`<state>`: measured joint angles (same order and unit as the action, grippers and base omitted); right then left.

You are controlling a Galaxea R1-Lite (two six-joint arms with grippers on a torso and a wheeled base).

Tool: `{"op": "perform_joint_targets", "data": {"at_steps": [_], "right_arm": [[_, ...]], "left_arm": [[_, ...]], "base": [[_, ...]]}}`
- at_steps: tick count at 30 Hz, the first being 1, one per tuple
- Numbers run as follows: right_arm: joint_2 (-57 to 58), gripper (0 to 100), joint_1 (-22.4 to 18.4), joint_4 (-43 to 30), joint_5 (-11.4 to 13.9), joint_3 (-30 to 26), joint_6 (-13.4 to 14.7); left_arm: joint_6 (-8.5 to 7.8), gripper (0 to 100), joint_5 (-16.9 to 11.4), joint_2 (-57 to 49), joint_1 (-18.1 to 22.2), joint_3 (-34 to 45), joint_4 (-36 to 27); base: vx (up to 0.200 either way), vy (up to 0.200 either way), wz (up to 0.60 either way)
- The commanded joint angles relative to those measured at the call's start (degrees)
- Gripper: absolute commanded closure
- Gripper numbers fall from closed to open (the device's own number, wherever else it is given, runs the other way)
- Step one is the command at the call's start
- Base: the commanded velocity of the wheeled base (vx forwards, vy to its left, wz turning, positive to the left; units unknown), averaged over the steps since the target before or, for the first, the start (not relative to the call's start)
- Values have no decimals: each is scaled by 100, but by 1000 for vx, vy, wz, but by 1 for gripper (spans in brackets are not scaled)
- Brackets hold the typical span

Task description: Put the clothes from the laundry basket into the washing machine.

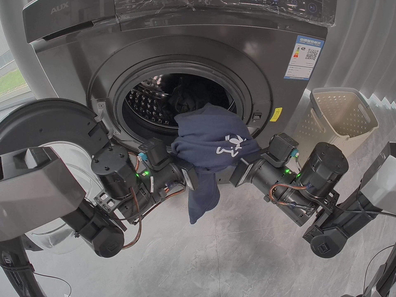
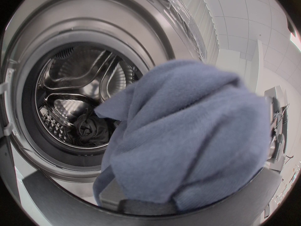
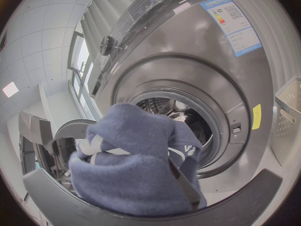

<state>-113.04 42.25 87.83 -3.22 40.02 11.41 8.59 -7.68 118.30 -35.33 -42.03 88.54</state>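
A navy sweatshirt with a white print hangs bunched at the lower rim of the washing machine's round opening, one sleeve dangling toward the floor. My left gripper is shut on its left side and my right gripper on its right side, both buried in the cloth. The same sweatshirt covers the left gripper in the left wrist view, and in the right wrist view the sweatshirt wraps over one dark finger. A dark garment lies inside the steel drum.
The machine's round door stands swung open at the left, close behind my left arm. A beige perforated laundry basket stands on the floor right of the machine, against the curtain. Grey tiled floor lies below the arms.
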Motion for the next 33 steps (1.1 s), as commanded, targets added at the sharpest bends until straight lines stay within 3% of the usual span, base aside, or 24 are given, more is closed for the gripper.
{"op": "perform_joint_targets", "data": {"at_steps": [1, 9, 10, 14, 18, 21, 25, 33], "right_arm": [[-104, 100, -77, 6, -3, -56, 10], [-121, 100, 20, 32, -3, 41, -34], [-86, 0, 29, 32, 5, -30, -34], [195, 0, 29, 23, 41, -601, -86], [511, 0, 37, 50, 225, -1532, -271], [661, 0, 55, 50, 480, -2016, -385], [828, 0, 90, 41, 559, -2587, -508], [766, 0, -297, 50, 629, -2851, -543]], "left_arm": [[19, 100, 47, -518, 61, 292, 5], [11, 100, 56, -553, 61, 354, 14], [11, 100, 56, -553, 61, 354, 14], [19, 100, 82, -747, 123, 380, 5], [2, 100, 329, -1107, 167, 723, -12], [-7, 100, 390, -1432, 167, 1171, -12], [-24, 100, 425, -1705, 167, 1821, -3], [-42, 100, 425, -2294, 211, 2771, -3]], "base": [[0, 0, 0], [0, 0, 0], [0, 0, 0], [0, 0, 0], [0, 0, 0], [0, 0, 0], [0, 0, 0], [0, 0, 0]]}}
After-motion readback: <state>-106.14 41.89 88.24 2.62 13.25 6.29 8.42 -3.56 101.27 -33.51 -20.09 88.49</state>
